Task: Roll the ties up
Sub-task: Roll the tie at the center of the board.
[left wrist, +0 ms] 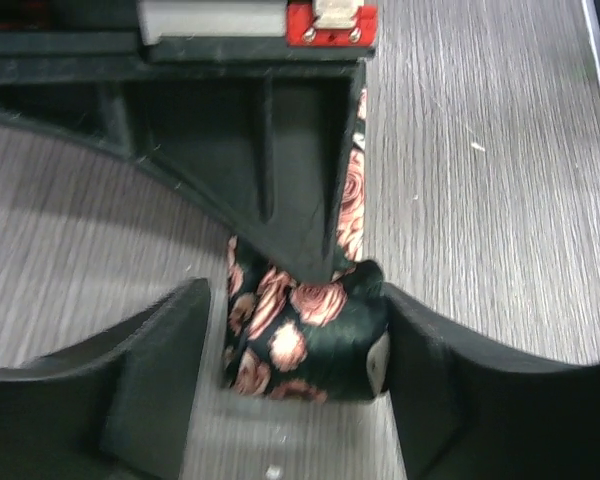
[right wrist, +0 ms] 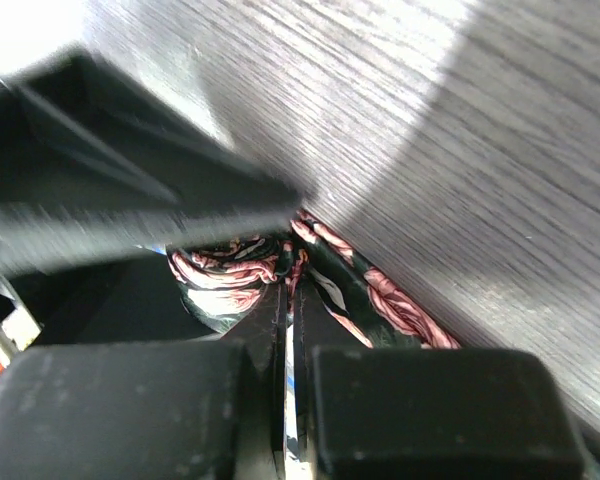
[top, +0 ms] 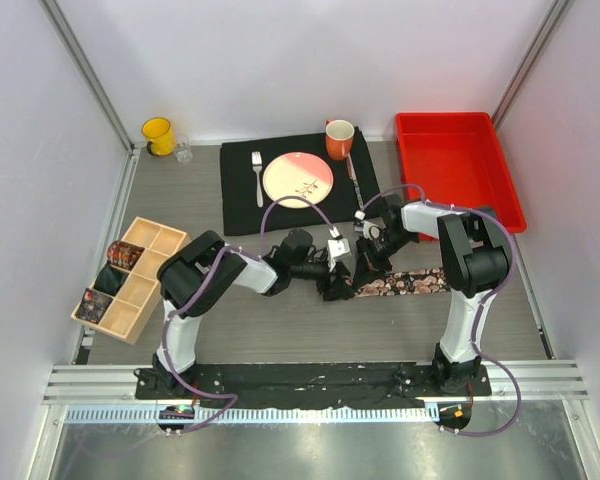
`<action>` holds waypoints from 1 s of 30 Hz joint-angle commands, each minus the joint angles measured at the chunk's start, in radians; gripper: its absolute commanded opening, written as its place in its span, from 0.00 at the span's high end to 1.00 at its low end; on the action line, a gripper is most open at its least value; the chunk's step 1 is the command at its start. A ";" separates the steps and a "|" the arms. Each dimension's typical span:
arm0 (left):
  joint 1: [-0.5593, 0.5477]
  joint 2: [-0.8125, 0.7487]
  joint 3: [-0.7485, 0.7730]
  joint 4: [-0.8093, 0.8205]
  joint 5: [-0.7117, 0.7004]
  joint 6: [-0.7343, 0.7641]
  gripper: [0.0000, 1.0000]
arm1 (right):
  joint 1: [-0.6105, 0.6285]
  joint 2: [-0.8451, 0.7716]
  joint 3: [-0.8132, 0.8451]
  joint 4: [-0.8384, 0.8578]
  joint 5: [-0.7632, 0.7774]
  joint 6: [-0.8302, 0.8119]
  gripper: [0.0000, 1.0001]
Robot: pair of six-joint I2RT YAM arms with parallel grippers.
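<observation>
Tie (left wrist: 300,340) half-coiled on the table (top: 280,335), tail trailing right. My right gripper (right wrist: 285,280) pinches the coil's core, and my left gripper (left wrist: 292,335) straddles it, released. Next up imo: close left, keep rolling.

From my left wrist camera I see the left gripper (left wrist: 295,305) with its jaws apart around a rolled tie (left wrist: 300,345), black with pink roses. The right gripper (left wrist: 320,262) comes down from above, its tip on the roll. A strip of tie runs up behind it across the grey table (left wrist: 480,200).
</observation>
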 commanded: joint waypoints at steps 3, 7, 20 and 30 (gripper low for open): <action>-0.034 0.037 -0.014 -0.138 -0.120 0.067 0.59 | 0.029 0.026 -0.021 0.127 0.206 -0.003 0.99; -0.034 -0.043 -0.043 -0.349 -0.167 0.266 0.74 | 0.015 0.003 0.021 0.055 0.108 -0.011 0.99; -0.027 -0.037 0.030 -0.581 -0.202 0.391 0.82 | -0.016 -0.042 0.045 0.059 -0.256 0.147 0.50; -0.025 -0.023 0.046 -0.606 -0.216 0.385 0.78 | 0.073 0.030 0.055 0.062 -0.162 0.100 0.48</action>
